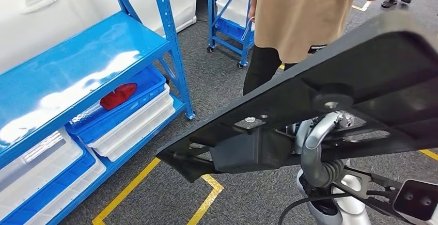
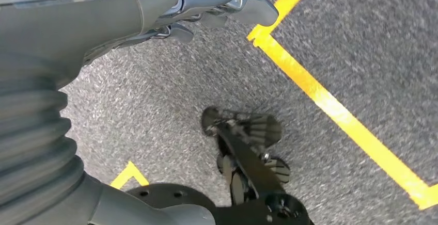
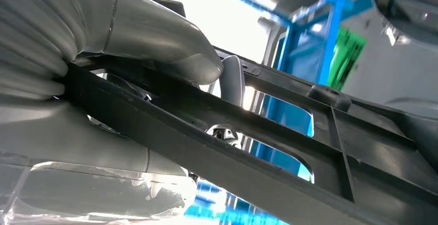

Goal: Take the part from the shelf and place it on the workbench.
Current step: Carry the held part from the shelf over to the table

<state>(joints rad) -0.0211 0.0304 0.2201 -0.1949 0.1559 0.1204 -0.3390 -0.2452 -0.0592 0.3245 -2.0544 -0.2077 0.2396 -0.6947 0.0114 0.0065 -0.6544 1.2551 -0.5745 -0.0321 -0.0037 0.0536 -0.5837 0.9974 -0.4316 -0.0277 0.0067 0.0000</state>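
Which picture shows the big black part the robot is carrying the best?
The head view: the black part stretches across it as a long flat panel with ribs and a round boss. The right wrist view shows a close stretch of its ribs and openings, gripped by the right hand. The left wrist view looks at carpet and yellow floor tape.

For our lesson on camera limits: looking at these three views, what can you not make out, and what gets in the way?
- Head view: the black part hides the floor beyond it and much of the right hand; its near end is cut off by the right edge.
- Head view: the person is cut off by the top edge.
- Head view: the red object in the blue bin is too small to identify.
- Left wrist view: the left hand is cut off by the top edge, so its fingers cannot be judged.
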